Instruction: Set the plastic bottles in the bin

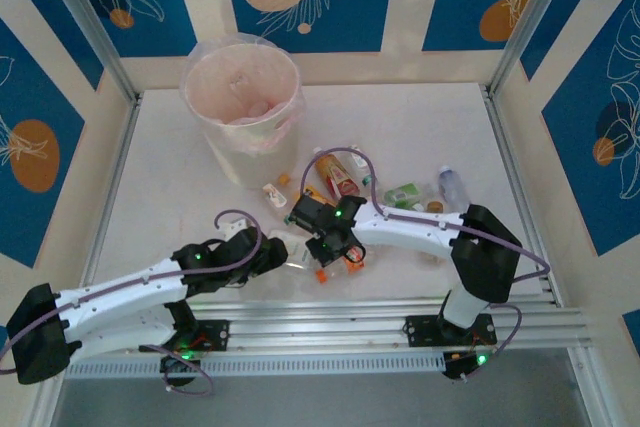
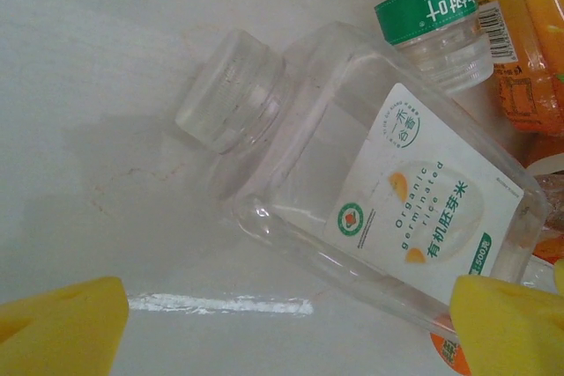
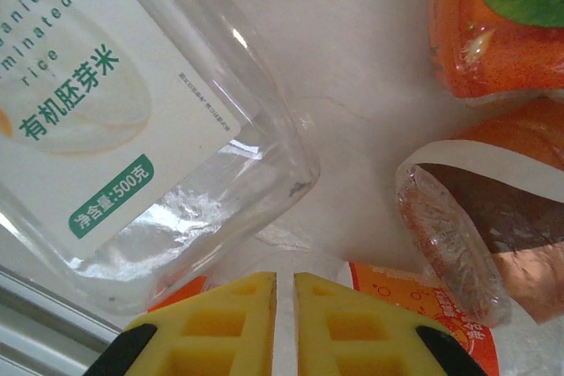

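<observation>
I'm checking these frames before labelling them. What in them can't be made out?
- Top view: contents of the tall cream-white bin, veiled by its pinkish bag and too small.
- Right wrist view: whether the shut right tool pinches anything; the bottom edge cuts it off.
- Left wrist view: the clear square plastic bottle's base corner, behind the left tool's yellow finger.

- I see the bin (image 1: 242, 107) standing far back on the surface (image 1: 430, 127), left of its middle.
- The plastic bottles (image 1: 340, 175) lie scattered on the surface, right of the bin and nearer my arms.
- One flat-sided bottle (image 2: 370, 209) lies on its side at that cluster's near edge.
</observation>
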You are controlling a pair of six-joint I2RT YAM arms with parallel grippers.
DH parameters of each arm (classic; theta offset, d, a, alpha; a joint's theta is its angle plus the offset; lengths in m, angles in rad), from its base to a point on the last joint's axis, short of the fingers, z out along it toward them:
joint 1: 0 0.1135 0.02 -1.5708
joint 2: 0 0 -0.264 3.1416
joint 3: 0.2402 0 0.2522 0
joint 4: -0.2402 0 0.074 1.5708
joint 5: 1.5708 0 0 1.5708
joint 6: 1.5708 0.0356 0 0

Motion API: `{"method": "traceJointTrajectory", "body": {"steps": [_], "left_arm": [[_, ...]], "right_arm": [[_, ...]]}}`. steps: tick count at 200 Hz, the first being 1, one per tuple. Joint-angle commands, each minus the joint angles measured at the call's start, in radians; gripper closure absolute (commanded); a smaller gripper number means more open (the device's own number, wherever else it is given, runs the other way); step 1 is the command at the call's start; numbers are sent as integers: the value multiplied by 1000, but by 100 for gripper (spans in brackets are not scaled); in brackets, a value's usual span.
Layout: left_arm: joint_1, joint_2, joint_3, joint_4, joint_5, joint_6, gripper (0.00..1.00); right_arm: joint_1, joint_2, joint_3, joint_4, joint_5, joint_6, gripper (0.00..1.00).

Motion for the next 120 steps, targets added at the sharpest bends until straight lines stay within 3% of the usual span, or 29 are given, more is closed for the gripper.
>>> {"method": "traceJointTrajectory", "body": {"steps": [1,69,120], "left_arm": [[-12,4,-28,6,17,-45,6],[-5,-121,-147,33,-10,-174,1],[30,-181,-163,49,-29,-181,0]], "right_arm": [[-7,21,13,33,-5,-3,87],[-11,80,28,166,-121,2,86],[-9,145,83,226,-211,-3,87]]}}
